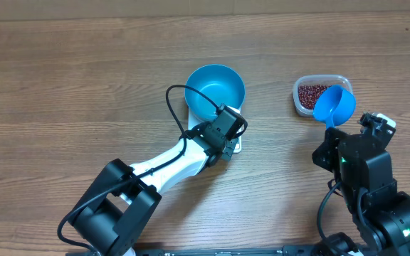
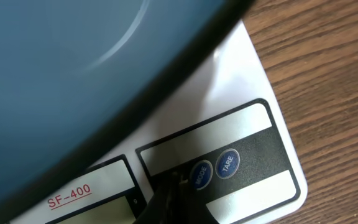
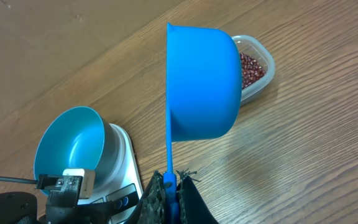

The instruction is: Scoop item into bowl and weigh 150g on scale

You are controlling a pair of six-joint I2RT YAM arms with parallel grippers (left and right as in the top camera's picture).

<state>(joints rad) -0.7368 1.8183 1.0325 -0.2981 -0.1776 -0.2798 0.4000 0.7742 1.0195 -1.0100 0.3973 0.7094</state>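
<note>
Right pincer (image 3: 168, 186) pinches the scoop (image 3: 204, 87) — handle running toward the tub (image 3: 267, 59) (beans (image 3: 248, 65) inside); left pincer (image 2: 174, 183), pressed together, at the scale (image 2: 253, 81).

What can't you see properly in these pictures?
- The display of the scale: left wrist view, cut off by the bottom edge and partly behind the left end effector.
- Most of the scale: overhead view, hidden under the bowl and the left end effector.
- Some beans in the tub: right wrist view, behind the scoop.
- Most of the right end effector: right wrist view, cut off by the bottom edge.
</note>
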